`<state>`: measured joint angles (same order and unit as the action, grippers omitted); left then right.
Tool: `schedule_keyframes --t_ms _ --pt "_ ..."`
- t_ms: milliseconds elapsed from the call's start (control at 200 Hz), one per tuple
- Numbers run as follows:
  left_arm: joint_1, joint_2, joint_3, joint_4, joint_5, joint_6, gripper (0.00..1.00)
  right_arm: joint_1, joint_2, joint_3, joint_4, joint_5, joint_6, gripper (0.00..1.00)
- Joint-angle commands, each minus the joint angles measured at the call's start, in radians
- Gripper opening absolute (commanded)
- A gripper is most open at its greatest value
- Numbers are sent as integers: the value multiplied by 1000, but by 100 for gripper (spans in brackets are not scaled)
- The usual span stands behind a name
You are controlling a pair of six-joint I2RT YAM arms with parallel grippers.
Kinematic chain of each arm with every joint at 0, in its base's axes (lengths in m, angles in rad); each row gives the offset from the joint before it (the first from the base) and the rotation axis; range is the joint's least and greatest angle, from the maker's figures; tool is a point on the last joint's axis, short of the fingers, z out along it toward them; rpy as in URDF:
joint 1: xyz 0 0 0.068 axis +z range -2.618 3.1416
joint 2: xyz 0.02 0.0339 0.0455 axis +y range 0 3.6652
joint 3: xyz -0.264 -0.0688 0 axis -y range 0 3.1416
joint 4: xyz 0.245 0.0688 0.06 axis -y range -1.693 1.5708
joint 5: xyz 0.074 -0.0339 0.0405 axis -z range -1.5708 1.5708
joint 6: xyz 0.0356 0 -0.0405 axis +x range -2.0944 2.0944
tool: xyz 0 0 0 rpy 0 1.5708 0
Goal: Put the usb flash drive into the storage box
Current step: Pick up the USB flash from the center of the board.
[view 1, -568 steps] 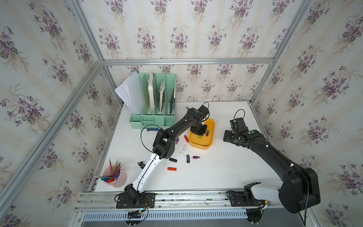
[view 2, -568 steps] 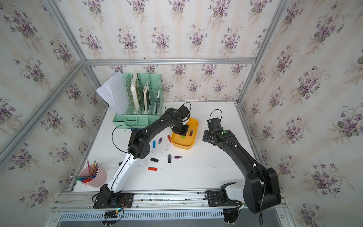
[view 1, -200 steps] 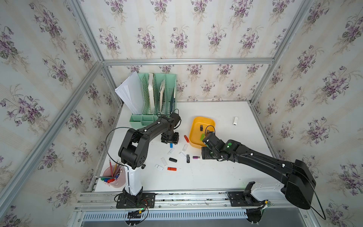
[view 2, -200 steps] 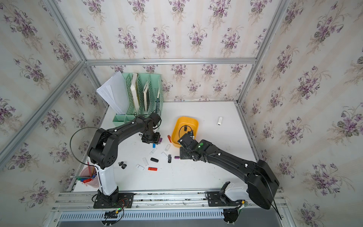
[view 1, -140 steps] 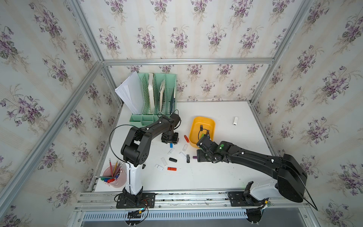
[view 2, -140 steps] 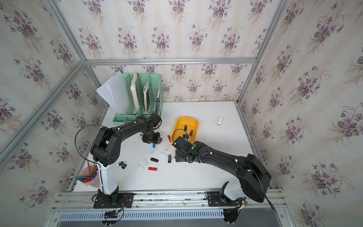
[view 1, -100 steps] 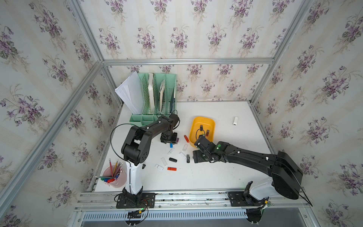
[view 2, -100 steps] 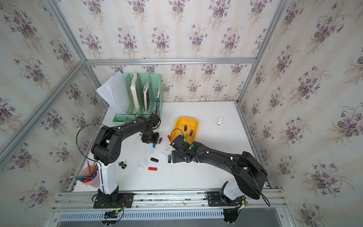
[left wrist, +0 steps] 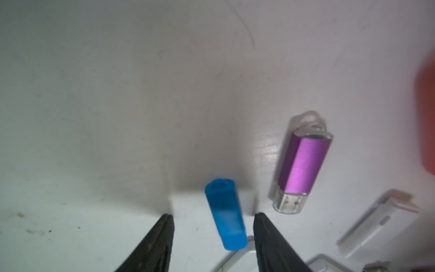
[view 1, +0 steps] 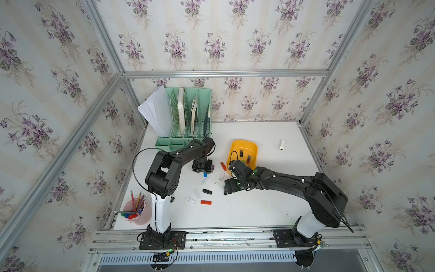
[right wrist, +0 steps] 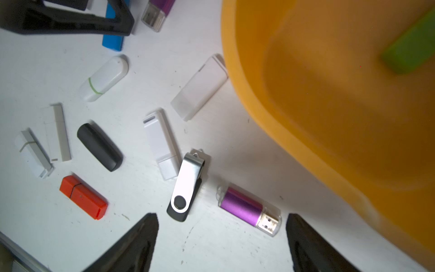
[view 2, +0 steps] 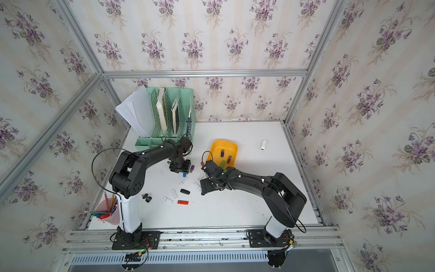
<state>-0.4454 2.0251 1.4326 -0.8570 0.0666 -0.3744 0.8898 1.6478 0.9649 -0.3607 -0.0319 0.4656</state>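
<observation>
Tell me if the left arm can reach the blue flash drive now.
Probably yes: the left gripper stands open astride the blue flash drive, and the purple drive lies apart beside it.

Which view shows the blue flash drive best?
Left wrist: the blue flash drive is large and clear, lying between the open fingers of the left end effector, ungripped. Both top views show only a small blue sliver by that end effector. Right wrist shows one end, the rest hidden behind the fingers.

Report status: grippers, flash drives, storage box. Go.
Left gripper open, straddling blue drive, not gripping. Right gripper open above silver swivel drive and purple drive, beside storage box. White drive close against swivel drive.
</observation>
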Motion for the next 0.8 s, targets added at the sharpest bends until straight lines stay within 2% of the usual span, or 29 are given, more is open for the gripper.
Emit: schedule_keyframes --t_ms 0,539,794 --pt "2 -5 -3 1 4 4 59 -13 20 1 40 -54 -32 90" --pt "9 -1 -3 2 7 9 59 -15 30 -36 19 -99 -41 89" --pt "9 3 -3 5 13 7 59 -11 3 -43 -7 -54 -19 81"
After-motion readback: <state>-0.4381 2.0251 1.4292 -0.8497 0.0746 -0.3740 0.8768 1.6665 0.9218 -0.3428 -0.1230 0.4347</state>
